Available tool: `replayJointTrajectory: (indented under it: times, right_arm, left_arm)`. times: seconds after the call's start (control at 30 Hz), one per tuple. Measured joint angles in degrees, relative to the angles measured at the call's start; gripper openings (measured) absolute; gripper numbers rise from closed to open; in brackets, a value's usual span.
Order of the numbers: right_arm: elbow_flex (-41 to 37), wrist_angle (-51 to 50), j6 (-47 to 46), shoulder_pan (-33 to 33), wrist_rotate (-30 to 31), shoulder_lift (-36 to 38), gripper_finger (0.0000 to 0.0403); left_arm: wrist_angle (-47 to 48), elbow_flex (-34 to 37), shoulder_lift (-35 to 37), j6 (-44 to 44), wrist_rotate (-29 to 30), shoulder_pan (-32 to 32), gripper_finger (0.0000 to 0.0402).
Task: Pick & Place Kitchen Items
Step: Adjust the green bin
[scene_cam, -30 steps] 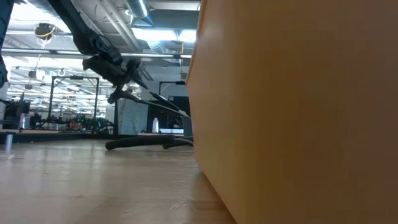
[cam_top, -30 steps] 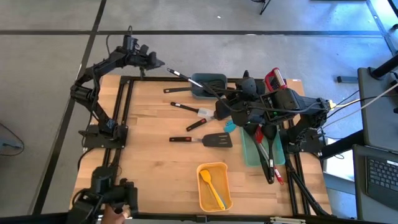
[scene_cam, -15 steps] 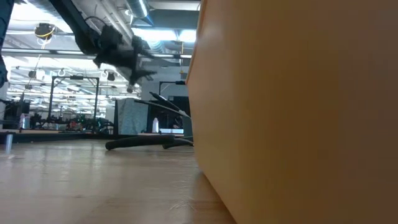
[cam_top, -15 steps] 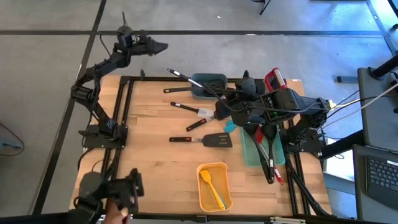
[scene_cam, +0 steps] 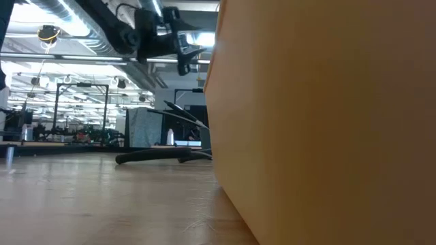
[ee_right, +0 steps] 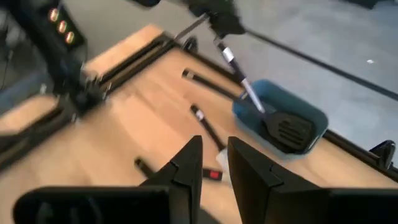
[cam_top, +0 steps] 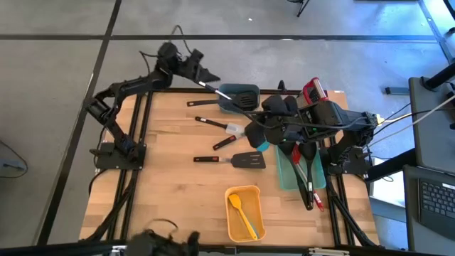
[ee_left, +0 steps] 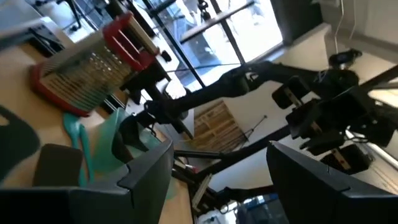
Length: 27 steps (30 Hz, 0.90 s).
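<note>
from above, the left gripper (cam_top: pixel 207 75) is hanging over the table's far edge, its fingers spread wide and gripping nothing, just beside the handle end of a black slotted turner with a silver-banded handle (cam_top: pixel 229 93) whose head is lying in a shallow blue rectangular bin (cam_top: pixel 226 105). that handle is sticking up and out of the bin, so a sweep from this arm could be knocking it and tipping the turner onto the light wooden tabletop (cam_top: pixel 170 163). the right gripper (cam_top: pixel 257 133) is waiting over the middle right of the table above loose utensils to the left of a teal tray (cam_top: pixel 286 174); its fingers are nearly closed and i cannot tell that they are holding anything. a black flat turner with a red-marked handle (cam_top: pixel 234 159), two more loose black-handled utensils (cam_top: pixel 213 123) and an orange bin with an orange spatula inside (cam_top: pixel 244 213) are lying around it.

from table height, an orange wall (scene_cam: pixel 327 122) is filling most of the view; the left gripper (scene_cam: pixel 182 49) is hovering high, clear of the wood.

from the left wrist, the open fingers (ee_left: pixel 143 174) are framing the far right arm and a red-framed metal grater (ee_left: pixel 93 65).

from the right wrist, the narrow-set fingers (ee_right: pixel 186 165) are pointing at the bin and turner; a crossing reach there could be bringing both arms together.
</note>
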<state>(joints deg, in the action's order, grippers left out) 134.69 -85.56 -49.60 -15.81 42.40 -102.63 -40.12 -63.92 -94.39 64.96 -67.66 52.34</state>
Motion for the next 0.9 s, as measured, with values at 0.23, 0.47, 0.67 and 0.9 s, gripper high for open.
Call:
replayJointTrajectory:
  times: [0.23, 0.47, 0.67, 0.9]
  right_arm:
    - [0.0, -4.1, 1.1, -0.1, -8.2, 0.0, 0.0078]
    - [0.0, -4.4, -1.4, 0.0, -8.6, 0.0, 0.0078]
    - [0.0, -4.4, 2.7, 0.7, -8.6, -0.3, 0.0078]
    - [-0.1, -4.4, 9.6, 5.7, -12.0, -0.5, 0.0078]
  left_arm:
    - [11.9, 0.0, 0.0, -12.0, 3.2, -7.7, 0.0253]
    - [22.1, 0.0, 0.0, -21.9, 6.6, -11.7, 0.0253]
    - [29.2, 0.0, 0.0, -28.2, 8.6, -14.4, 0.0253]
    - [33.5, 0.0, 0.0, -31.7, 8.6, -17.0, 0.0253]
